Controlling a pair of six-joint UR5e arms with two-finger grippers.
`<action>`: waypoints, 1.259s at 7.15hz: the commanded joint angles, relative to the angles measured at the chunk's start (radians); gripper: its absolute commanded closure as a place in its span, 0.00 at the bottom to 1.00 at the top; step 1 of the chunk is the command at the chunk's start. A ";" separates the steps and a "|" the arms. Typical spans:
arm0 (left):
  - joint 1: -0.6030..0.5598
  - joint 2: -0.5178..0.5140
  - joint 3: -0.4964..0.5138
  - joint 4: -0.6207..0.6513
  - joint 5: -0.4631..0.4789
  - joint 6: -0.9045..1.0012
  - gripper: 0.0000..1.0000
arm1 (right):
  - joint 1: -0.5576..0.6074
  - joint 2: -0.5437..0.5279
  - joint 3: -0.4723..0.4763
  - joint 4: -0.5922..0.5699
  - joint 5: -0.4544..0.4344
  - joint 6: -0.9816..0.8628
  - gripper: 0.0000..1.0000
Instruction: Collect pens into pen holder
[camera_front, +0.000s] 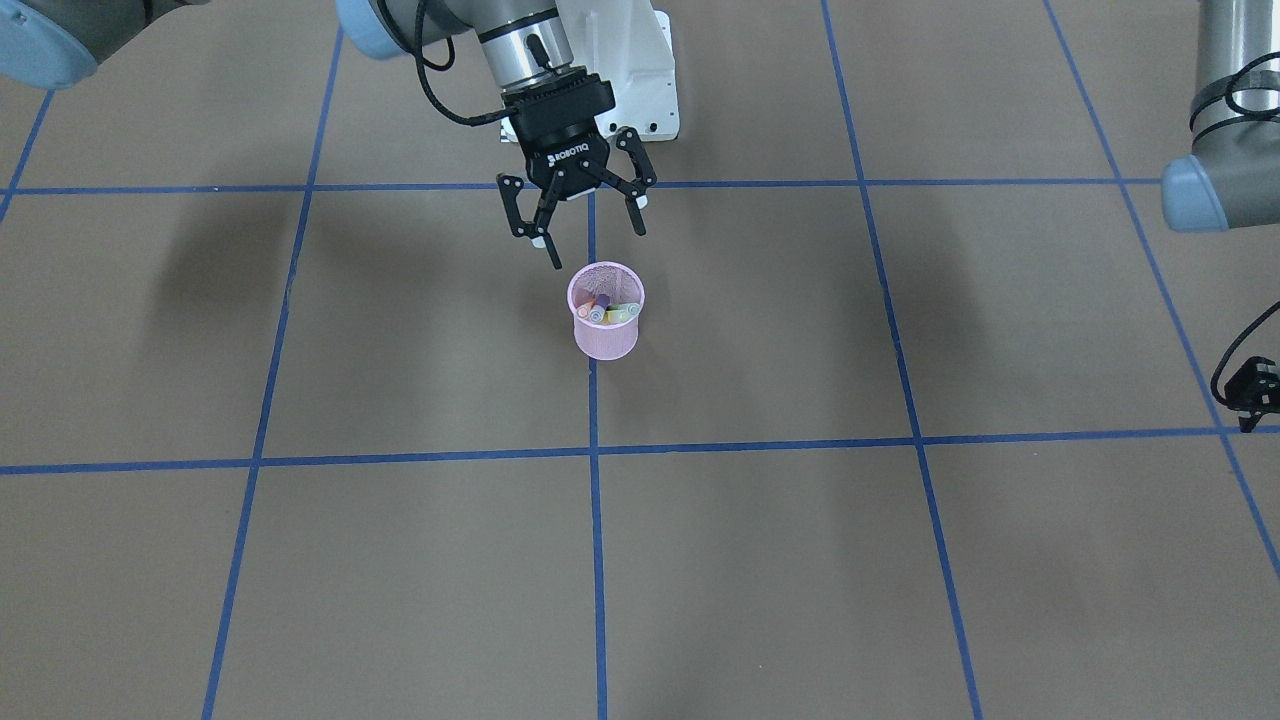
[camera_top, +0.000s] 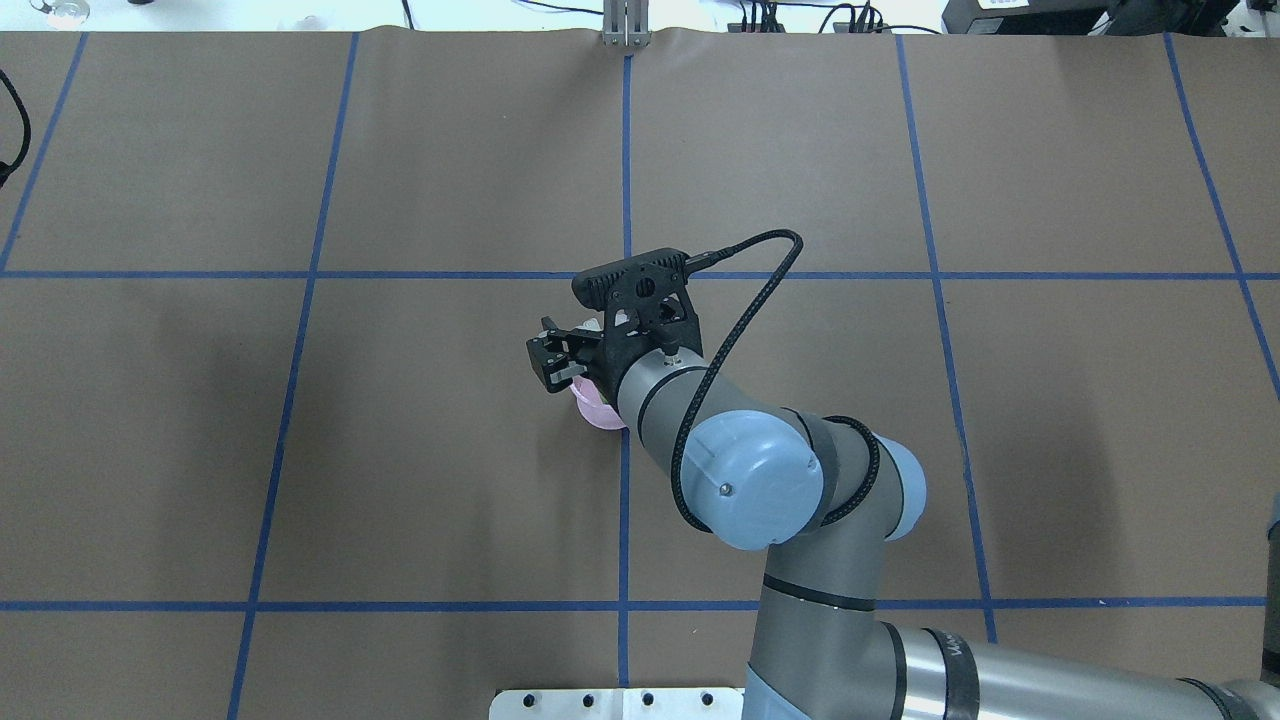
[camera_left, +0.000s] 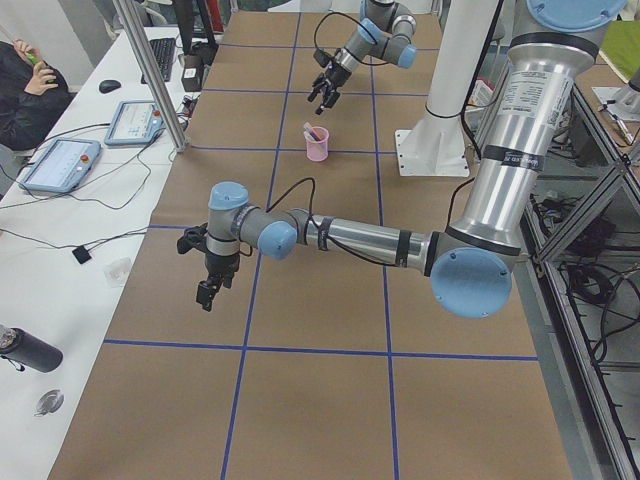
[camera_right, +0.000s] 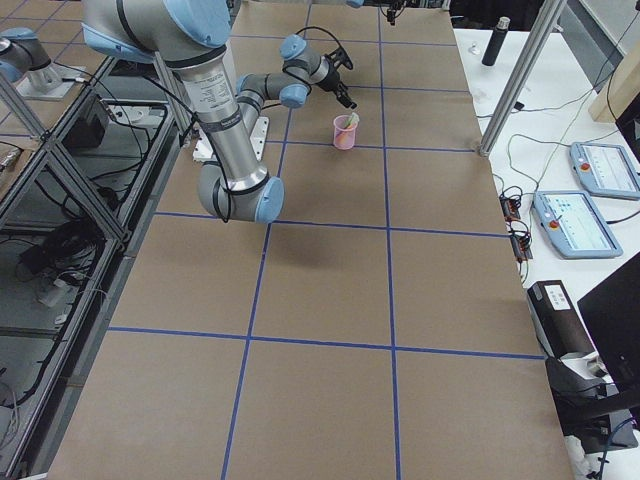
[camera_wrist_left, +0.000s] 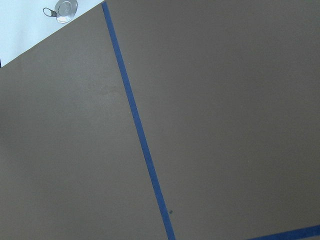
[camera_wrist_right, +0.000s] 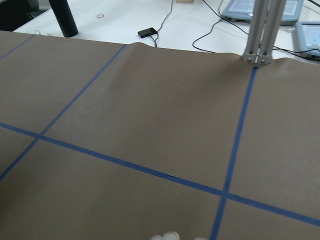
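Pens (camera_front: 608, 312) sit in the holder (camera_front: 606, 342).
My right pincer (camera_front: 595, 238) hangs spread, at its 12 o'clock in the front view; left pincer (camera_left: 206, 293): cannot tell.

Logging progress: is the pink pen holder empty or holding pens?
Holding pens: their capped ends show inside the upright pen holder.

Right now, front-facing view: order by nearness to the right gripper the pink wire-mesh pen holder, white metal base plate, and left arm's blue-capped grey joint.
1. Pink wire-mesh pen holder, just under the right gripper.
2. White metal base plate, behind.
3. Left arm's blue-capped grey joint, far view-right.
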 joint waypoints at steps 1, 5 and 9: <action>-0.001 0.000 0.000 0.010 0.001 0.000 0.00 | 0.088 -0.012 0.097 -0.318 0.112 0.108 0.00; -0.002 0.000 -0.001 0.007 0.000 0.002 0.00 | 0.284 -0.260 0.091 -0.241 0.140 0.082 0.00; -0.143 0.011 0.003 0.078 -0.223 0.187 0.00 | 0.701 -0.382 -0.010 -0.244 0.609 -0.267 0.00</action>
